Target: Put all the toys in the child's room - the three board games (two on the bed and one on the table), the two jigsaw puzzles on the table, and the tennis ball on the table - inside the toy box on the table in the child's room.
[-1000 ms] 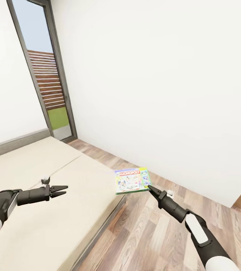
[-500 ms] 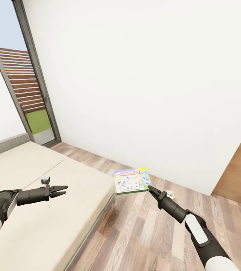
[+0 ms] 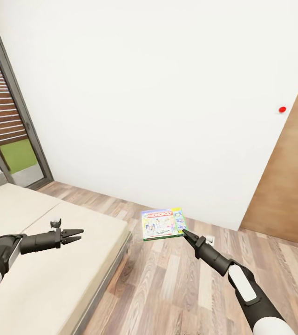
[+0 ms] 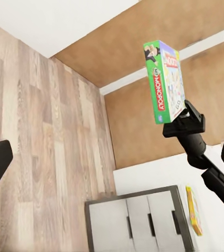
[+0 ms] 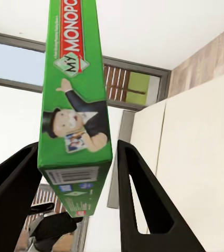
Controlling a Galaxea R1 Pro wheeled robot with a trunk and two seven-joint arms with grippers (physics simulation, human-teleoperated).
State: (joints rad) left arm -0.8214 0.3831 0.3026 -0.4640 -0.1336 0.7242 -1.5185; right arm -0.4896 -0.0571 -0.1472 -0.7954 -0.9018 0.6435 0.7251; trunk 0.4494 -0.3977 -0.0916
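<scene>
Right end effector [image 3: 184,231]: lower centre-right of the head frame, clenched on the near right corner of the Monopoly box [image 3: 163,223]; in the right wrist frame its 2 dark fingers [image 5: 138,194] flanked the box's green edge.
Monopoly box: held level in the air at lower centre of the head frame, printed lid up, above the wood-plank floor [image 3: 177,288] just off the corner of the bed [image 3: 42,279]; touching neither.
Left end effector [image 3: 77,235]: lower left of the head frame, above the beige mattress, fingers slightly parted and released, holding nothing.
Bed: lower left of the head frame, beige mattress on a dark grey frame.
Wall [image 3: 158,93]: plain white, across the upper half of the head frame.
Glass door [image 3: 9,139]: left edge of the head frame, dark frame, slatted fence and grass beyond.
Wooden door [image 3: 288,177]: right edge of the head frame, brown, with 1 small red dot [image 3: 282,110] on the wall beside it.
Left wrist frame: white cabinet fronts [image 4: 135,223] at the lower centre; a colourful flat thing at the lower right, too small to identify.
</scene>
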